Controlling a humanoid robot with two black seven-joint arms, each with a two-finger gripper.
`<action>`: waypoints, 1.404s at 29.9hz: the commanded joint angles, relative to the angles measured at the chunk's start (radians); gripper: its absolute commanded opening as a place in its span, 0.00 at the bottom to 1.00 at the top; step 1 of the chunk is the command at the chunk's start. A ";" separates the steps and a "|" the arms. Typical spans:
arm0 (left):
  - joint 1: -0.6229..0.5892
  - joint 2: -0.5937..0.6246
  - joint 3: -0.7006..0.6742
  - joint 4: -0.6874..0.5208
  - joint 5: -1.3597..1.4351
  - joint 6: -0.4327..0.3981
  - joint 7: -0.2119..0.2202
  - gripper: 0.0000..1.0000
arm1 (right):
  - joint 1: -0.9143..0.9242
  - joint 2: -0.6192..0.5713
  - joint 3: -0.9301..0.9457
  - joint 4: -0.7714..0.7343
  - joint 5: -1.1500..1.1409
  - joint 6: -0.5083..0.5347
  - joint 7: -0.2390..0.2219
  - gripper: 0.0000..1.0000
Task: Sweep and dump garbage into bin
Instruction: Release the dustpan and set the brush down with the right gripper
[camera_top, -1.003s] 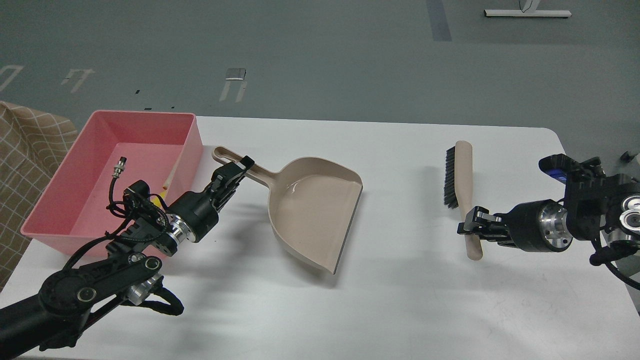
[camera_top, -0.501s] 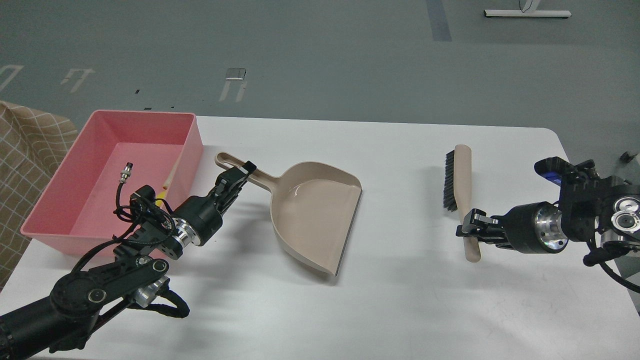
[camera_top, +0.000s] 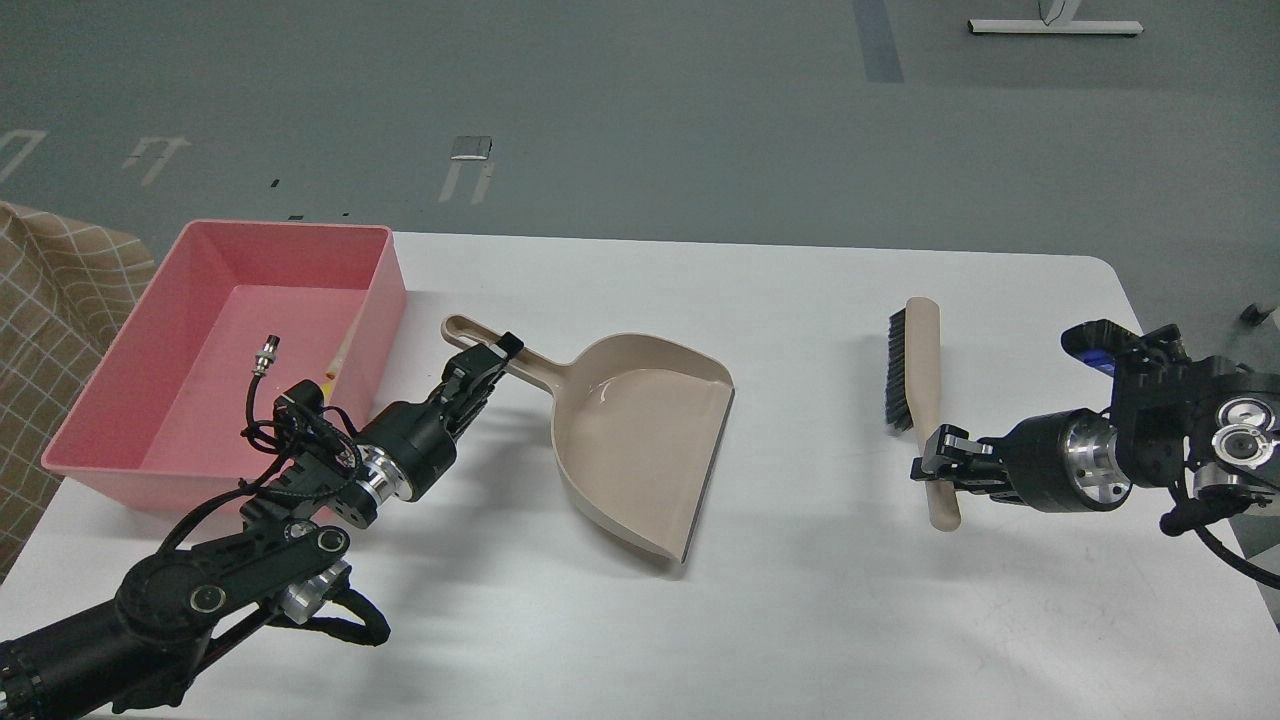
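Observation:
The pink bin (camera_top: 190, 300) stands at the table's left. A small yellow bit of the garbage (camera_top: 329, 378) shows inside it by the right wall, mostly hidden behind my left arm; the bread slice is hidden. My left gripper (camera_top: 492, 358) is shut on the handle of the beige dustpan (camera_top: 640, 440), which looks empty and sits low over the table's middle. My right gripper (camera_top: 938, 468) is shut on the handle of the beige brush (camera_top: 918, 385), bristles facing left, over the table's right side.
The white table (camera_top: 800, 600) ends at a rounded right far corner. A brown checked cloth (camera_top: 50, 290) lies left of the bin. Grey floor lies beyond the table.
My left gripper has carried the dustpan down and to the right, away from the bin. My right gripper with the brush has lowered slightly.

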 joint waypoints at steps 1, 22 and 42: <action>0.000 0.000 0.003 0.000 -0.001 0.000 0.000 0.00 | -0.001 0.000 0.000 0.000 0.000 0.000 0.000 0.05; 0.000 -0.003 -0.001 -0.002 -0.017 0.003 0.045 0.60 | 0.003 0.002 0.003 -0.003 0.002 0.000 0.000 0.51; 0.002 0.003 -0.012 -0.112 -0.020 0.003 0.054 0.97 | 0.022 0.003 0.060 0.003 0.005 0.000 0.000 0.98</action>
